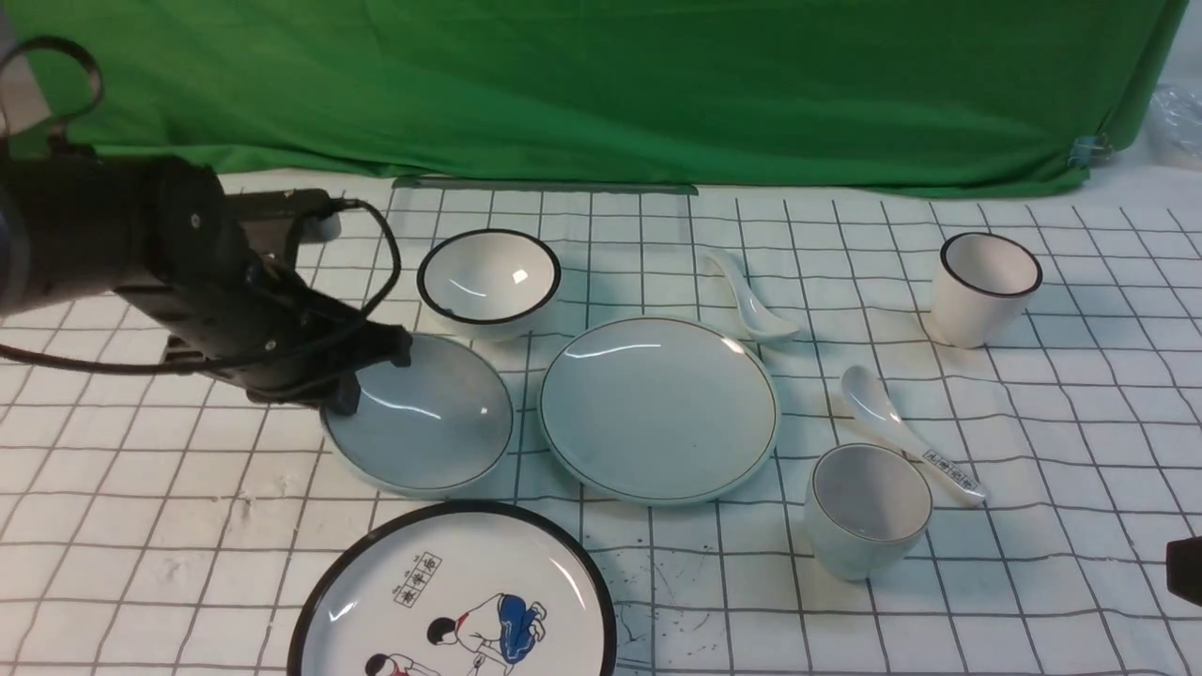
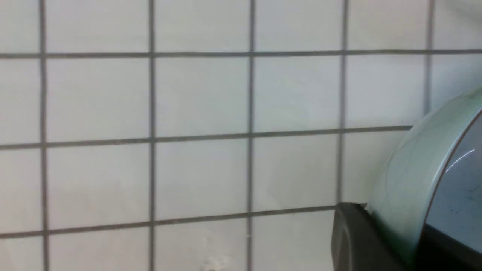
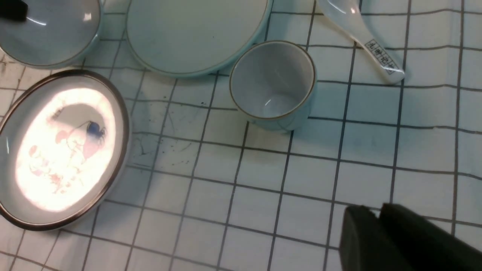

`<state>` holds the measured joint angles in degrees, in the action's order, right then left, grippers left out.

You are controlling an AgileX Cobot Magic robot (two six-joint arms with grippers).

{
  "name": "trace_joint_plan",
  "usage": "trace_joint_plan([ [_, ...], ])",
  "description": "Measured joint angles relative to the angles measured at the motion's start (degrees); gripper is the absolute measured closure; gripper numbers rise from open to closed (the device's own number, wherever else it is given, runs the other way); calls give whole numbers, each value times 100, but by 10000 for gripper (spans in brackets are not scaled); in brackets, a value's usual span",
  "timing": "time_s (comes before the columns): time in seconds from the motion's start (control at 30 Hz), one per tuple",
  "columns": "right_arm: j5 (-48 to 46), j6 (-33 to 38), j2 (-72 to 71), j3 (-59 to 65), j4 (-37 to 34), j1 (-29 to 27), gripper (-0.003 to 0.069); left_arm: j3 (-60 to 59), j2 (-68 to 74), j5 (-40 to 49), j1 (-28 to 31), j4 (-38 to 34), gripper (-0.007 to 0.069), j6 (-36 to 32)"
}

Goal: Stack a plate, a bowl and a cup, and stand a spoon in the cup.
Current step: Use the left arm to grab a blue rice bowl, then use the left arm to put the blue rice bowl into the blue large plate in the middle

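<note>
The wide shallow bowl [image 1: 427, 422] lies left of the plain plate [image 1: 657, 408]. My left gripper [image 1: 371, 376] is shut on the bowl's left rim, one finger inside and one outside. The left wrist view shows the bowl's wall [image 2: 410, 169] pinched between the dark fingers [image 2: 354, 241]. The bowl looks slightly tilted. The pale cup [image 1: 869, 507] stands right of the plate and also shows in the right wrist view [image 3: 273, 82]. The plain spoon [image 1: 756, 300] lies behind the plate. My right gripper [image 3: 376, 212] is shut and empty, near the table's front right [image 1: 1185, 568].
A black-rimmed bowl [image 1: 488, 277] stands behind the shallow bowl. A cartoon plate [image 1: 455, 601] lies at the front. A black-rimmed cup [image 1: 986, 286] stands at the far right. A spoon with dark characters [image 1: 906, 441] lies beside the pale cup. A green curtain hangs behind.
</note>
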<state>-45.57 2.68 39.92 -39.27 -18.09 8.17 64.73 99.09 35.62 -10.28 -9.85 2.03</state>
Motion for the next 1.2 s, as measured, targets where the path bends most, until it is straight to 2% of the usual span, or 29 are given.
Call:
trace_joint_plan([
  [0.13, 27, -11, 0, 0, 0, 0, 554, 399, -283, -58, -227, -1208, 582, -655],
  [0.2, 68, -11, 0, 0, 0, 0, 551, 650, -251, -136, -510, -1556, 582, -802],
  [0.5, 195, -11, 0, 0, 0, 0, 538, 1850, 1052, -104, -1217, -1680, 582, -758],
  [0.83, 208, -11, 7, 0, 0, 0, 516, 2182, 2082, -23, -1312, -1663, 574, -445],
  [0.93, 186, -24, 217, -82, 20, 0, 515, 2182, 2131, -6, -1312, -1679, 523, -445],
  [1.03, 135, -24, 642, -309, 24, 0, 505, 2189, 2137, 1, -1312, -1679, 437, -445],
  [1.13, 54, -24, 1144, -615, 24, 0, 457, 2261, 2137, 139, -1312, -1588, 338, -444],
  [1.2, -11, -6, 1638, -864, 24, 5, 378, 2407, 2089, 455, -1266, -1373, 257, -414],
])
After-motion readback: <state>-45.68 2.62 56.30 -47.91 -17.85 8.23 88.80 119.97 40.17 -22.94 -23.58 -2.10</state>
